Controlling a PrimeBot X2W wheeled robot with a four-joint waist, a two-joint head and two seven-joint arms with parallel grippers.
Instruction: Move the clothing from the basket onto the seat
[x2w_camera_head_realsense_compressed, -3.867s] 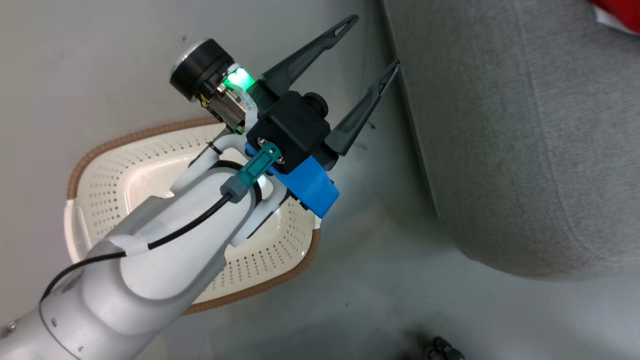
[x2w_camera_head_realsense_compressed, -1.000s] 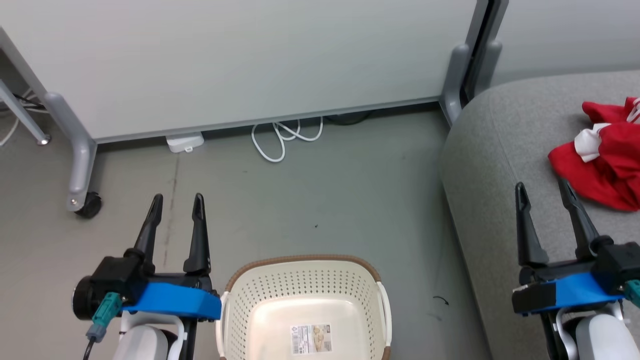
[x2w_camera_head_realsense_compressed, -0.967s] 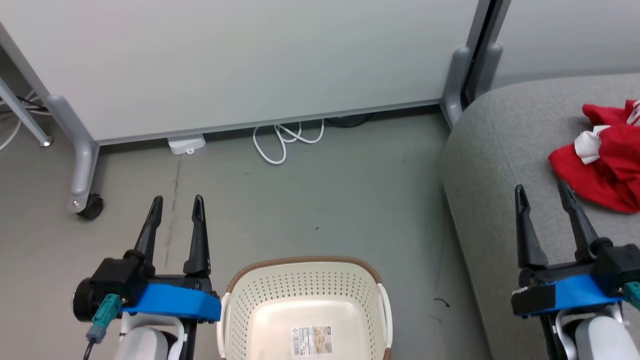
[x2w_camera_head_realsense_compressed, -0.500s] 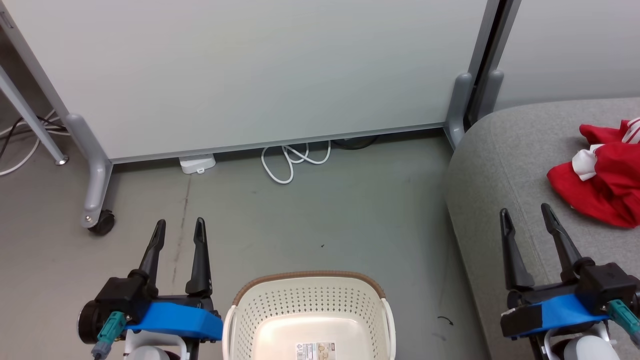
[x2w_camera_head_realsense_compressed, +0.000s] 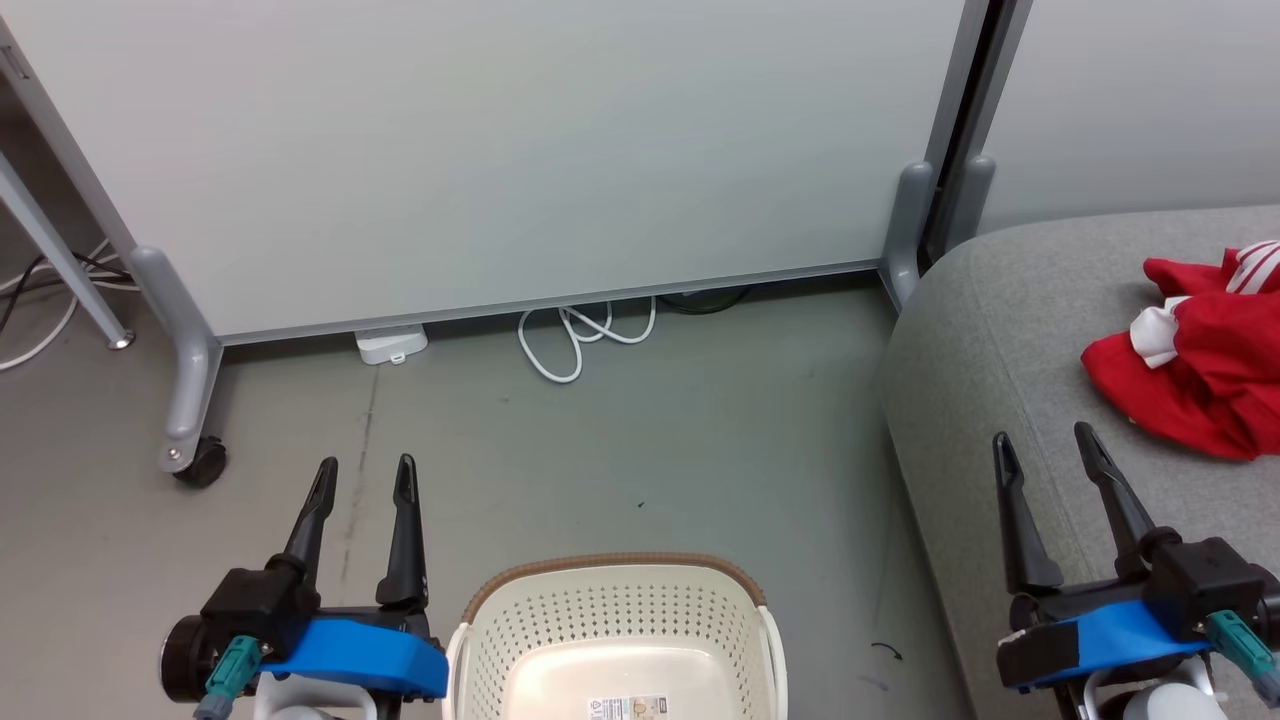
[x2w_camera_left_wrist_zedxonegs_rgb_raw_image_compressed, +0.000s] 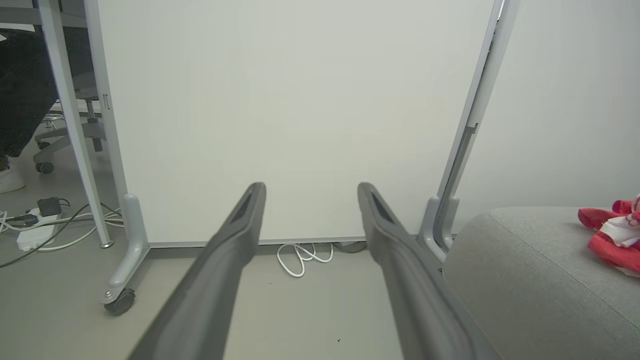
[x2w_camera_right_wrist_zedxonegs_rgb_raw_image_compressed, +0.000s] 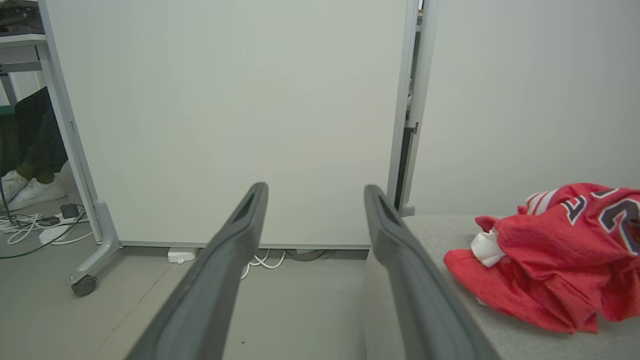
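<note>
Clothing (x2w_camera_head_realsense_compressed: 1200, 370): bright red with white bands and dark, white-edged numerals. Basket (x2w_camera_head_realsense_compressed: 610, 563): cream, dotted with holes, brown rim. Seat (x2w_camera_head_realsense_compressed: 1000, 330): plain grey; cable (x2w_camera_head_realsense_compressed: 575, 340): white; floor (x2w_camera_head_realsense_compressed: 700, 450): dull grey.

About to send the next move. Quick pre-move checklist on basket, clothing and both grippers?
1. Nothing left in basket: ok for the part in frame, paper label on its bottom, no fabric; near end cut off.
2. Red clothing on seat: ok, lying back from the cushion's edge.
3. Both garments present: cannot tell, pile is bunched and runs off frame.
4. Free left gripper: ok, jaws open and empty, over the floor.
5. Free right gripper: ok, jaws open and empty, over the seat's edge.
</note>
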